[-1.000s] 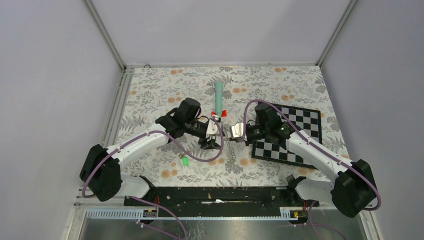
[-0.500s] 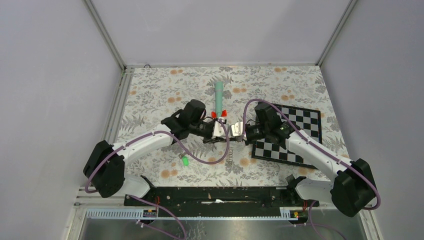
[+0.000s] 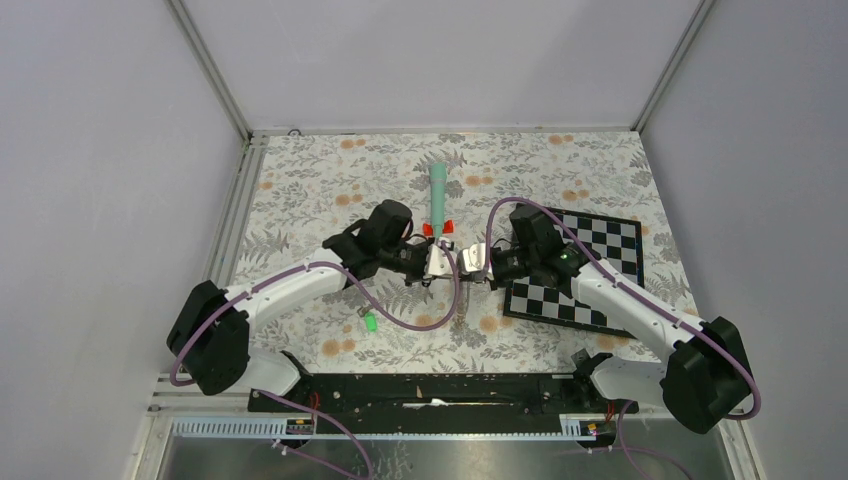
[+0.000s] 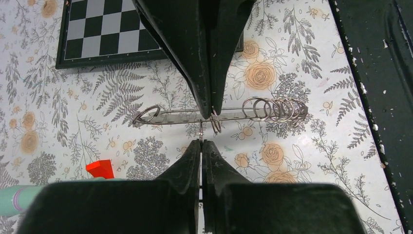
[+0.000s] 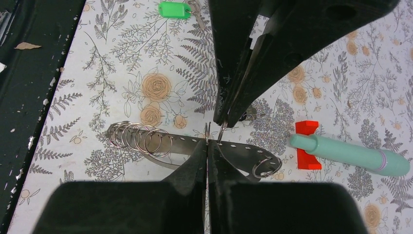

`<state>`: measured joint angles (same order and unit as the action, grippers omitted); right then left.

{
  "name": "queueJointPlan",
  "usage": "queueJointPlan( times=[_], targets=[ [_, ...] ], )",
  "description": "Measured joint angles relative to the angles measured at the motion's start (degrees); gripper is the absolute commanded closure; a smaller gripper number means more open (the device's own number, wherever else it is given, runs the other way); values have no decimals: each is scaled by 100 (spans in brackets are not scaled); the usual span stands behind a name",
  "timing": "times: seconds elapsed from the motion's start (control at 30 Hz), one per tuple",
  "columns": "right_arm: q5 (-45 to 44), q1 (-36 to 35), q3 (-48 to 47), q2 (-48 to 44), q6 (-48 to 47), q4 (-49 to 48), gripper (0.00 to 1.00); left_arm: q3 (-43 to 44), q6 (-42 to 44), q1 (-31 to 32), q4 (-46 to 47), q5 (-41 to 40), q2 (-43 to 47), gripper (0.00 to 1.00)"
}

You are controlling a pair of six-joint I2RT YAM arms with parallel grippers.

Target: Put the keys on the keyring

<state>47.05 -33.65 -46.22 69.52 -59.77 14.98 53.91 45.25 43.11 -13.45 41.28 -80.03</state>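
Left hand (image 4: 201,142) was pinched fully shut on the keyring (image 4: 180,116) at mid-strap. Right hand (image 5: 207,145) was clamped shut on it from the opposite side. Keyring sat between them, mid-tabletop (image 3: 330,190). Green-headed key (image 3: 369,322) lay apart, by the left arm.

Each arm (image 3: 280,290) consists of white tubular links (image 3: 630,305) joined by black joint housings (image 3: 208,345). A purple cable (image 3: 418,325) runs externally along each arm in loose loops. Gripper fingers (image 4: 190,44) are black, wedge-shaped, tapering to narrow tips, with fine white scuff specks.
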Motion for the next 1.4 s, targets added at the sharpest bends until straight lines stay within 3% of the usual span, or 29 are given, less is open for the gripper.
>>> queueJointPlan(
  times=[0.13, 0.23, 0.4, 0.57, 0.83, 1.4],
  targets=[
    [0, 0, 0, -2, -28, 2, 100, 20, 15, 0, -9, -44, -26, 98],
    [0, 35, 0, -2, -37, 9, 100, 46, -76, -4, 52, -61, -96, 90],
    [2, 79, 0, -2, -42, 24, 100, 74, -400, -39, 190, -221, -264, 61],
    [15, 37, 0, -2, -44, 20, 100, 96, -656, -37, 315, -588, -352, 45],
    [44, 55, 0, -2, -39, 20, 100, 96, -942, -212, 511, -658, -319, 41],
    [350, 293, 0, -2, 264, -48, 100, 83, -986, -369, 203, 354, -177, 34]
  ],
)
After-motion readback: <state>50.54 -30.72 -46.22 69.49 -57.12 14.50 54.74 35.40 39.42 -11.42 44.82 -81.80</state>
